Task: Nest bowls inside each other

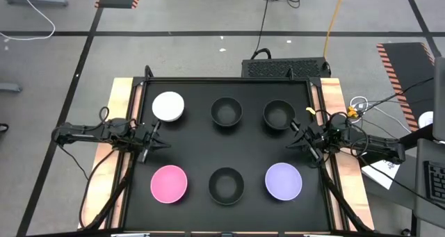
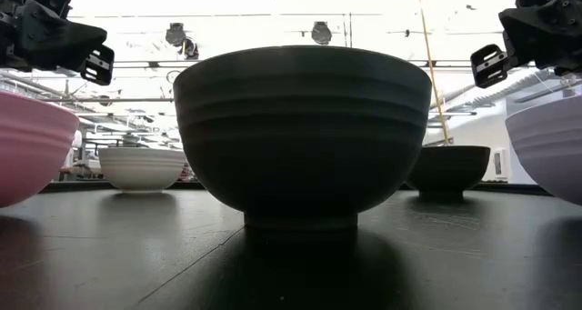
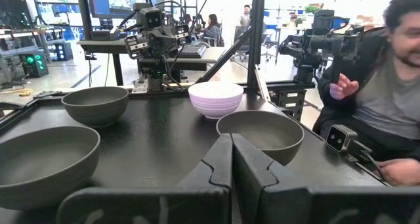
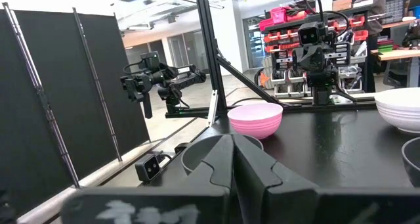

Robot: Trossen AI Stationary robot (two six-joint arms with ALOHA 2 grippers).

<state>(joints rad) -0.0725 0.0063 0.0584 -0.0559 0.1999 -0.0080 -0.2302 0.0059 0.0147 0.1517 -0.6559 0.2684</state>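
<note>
Six bowls stand on their bases on the black table, apart from one another. In the far row are the white bowl and two black bowls. In the near row are the pink bowl, a black bowl and the lavender bowl. My left gripper hovers at the table's left side between the white and pink bowls, fingers shut. My right gripper hovers at the right side between a black bowl and the lavender one, also shut. Neither touches a bowl.
Wooden side boards and a raised frame edge border the black table. A person sits beyond the table's near right corner, with a small black camera at the near edge. Bare table shows between the two rows.
</note>
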